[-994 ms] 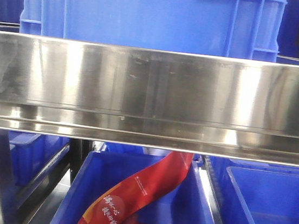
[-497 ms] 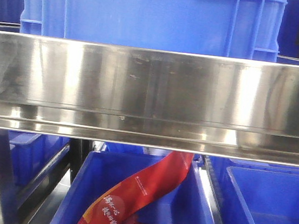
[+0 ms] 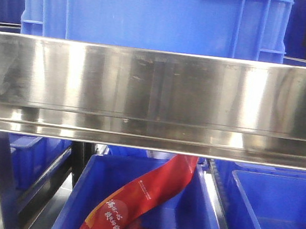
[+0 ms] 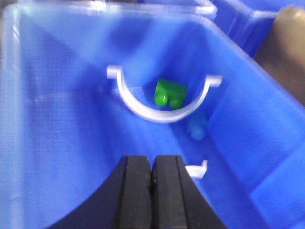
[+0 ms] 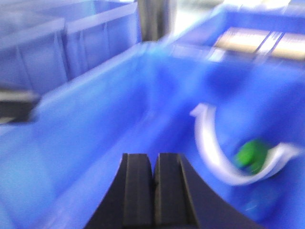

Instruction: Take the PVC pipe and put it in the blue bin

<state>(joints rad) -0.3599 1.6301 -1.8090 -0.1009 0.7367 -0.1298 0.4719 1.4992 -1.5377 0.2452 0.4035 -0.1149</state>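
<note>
PVC pipe [image 4: 196, 170] lies on the blue bin [image 4: 62, 119] floor, just right of the left claw [image 4: 152, 176], partly hidden. Long white arc [image 4: 162, 102] and green block [image 4: 169, 93] sit ahead. Both claws pressed together, empty; right claw [image 5: 153, 183] blurred.

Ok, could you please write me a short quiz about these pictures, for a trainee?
1. True or false: the left pincer is shut, with nothing between its fingers.
2. What lies inside the curve of the long white arc strip? A) a yellow ball B) a green block C) a metal bolt
3. Fill in: in the left wrist view, the small PVC pipe shows beside the pincer's tip, on the picture's ___ side.

Key: 1 true; 2 B; 3 right.
</note>
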